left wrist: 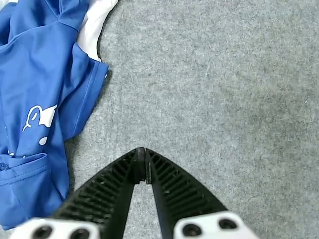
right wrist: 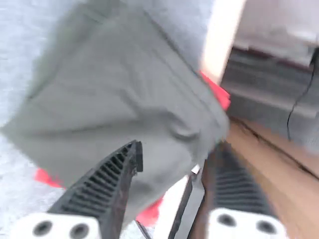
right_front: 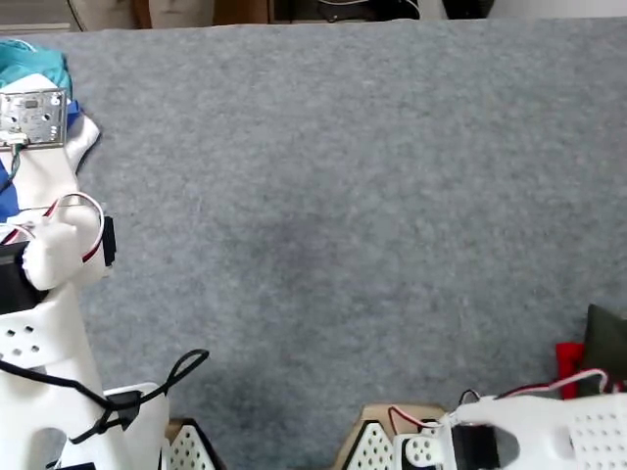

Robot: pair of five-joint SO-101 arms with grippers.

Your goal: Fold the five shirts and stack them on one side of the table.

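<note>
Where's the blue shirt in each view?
High view: blue shirt at the left edge, partly under the left arm.
Left wrist view: crumpled on the grey felt beside the shut left gripper.
Right wrist view: grey shirt over red cloth instead.
Shared landmark: grey felt.

Shirts: five. Three beside left gripper (left wrist: 141, 162): blue shirt (left wrist: 35, 99), white shirt (left wrist: 94, 27), teal shirt (right_front: 34, 61). Two at right gripper (right wrist: 178, 147): grey shirt (right wrist: 114, 99) atop red shirt (right wrist: 218, 93). Arms: two, left arm (right_front: 44, 333), right arm (right_front: 534, 436).

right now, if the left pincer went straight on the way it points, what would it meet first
Probably just the bare grey mat: the shut left pincer points at open felt, with the blue shirt lying off to one side of that line.
</note>
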